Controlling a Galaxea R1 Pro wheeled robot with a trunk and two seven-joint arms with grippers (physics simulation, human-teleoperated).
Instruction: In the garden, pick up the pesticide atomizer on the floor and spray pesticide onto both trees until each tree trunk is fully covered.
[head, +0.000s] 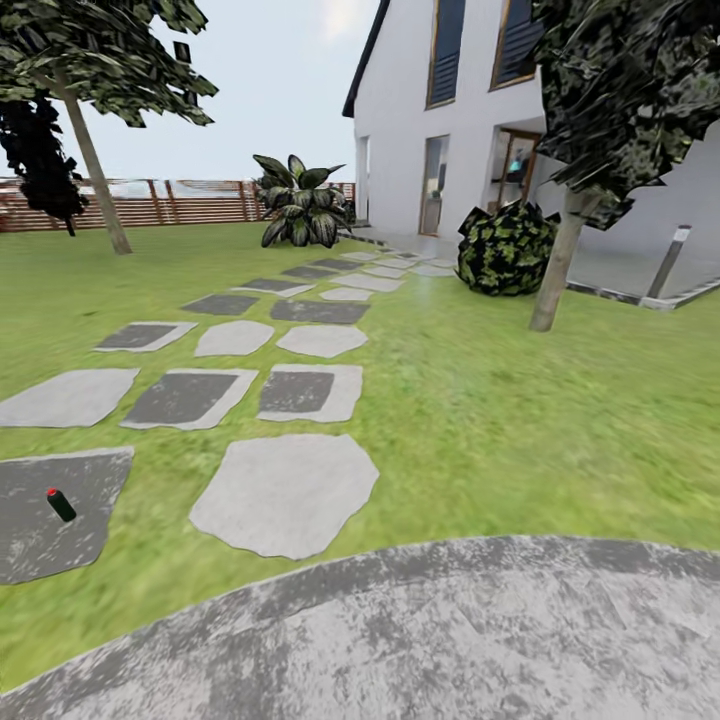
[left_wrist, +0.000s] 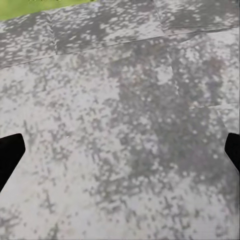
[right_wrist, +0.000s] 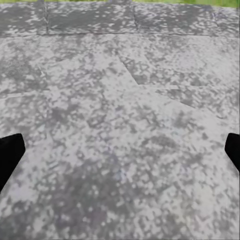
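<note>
Atomizer: one small dark green pesticide atomizer (head: 61, 505) with a red cap, standing upright on a dark stepping stone (head: 50, 525) at the near left of the head view.
Stepping stones: over a dozen flat slabs, pale and dark grey, in rows leading across the lawn (head: 520, 420) toward the white house (head: 450, 120).
Trees: two with pale trunks, one at far left (head: 92, 160) near the slatted fence (head: 160, 203), one at right (head: 558, 265) beside a round dark bush (head: 505, 248); both well apart from the atomizer.
Other plants: one broad-leaved shrub (head: 298, 205) by the fence.
Patio: grey mottled paving (head: 450, 640) curving across the foreground.
Left gripper (left_wrist: 120, 150): spread wide, black fingertips (left_wrist: 9, 155) at opposite edges, nothing between; paving joints and a grass strip beyond.
Right gripper (right_wrist: 120, 150): likewise spread, fingertips (right_wrist: 9, 152) apart, over mottled paving.
</note>
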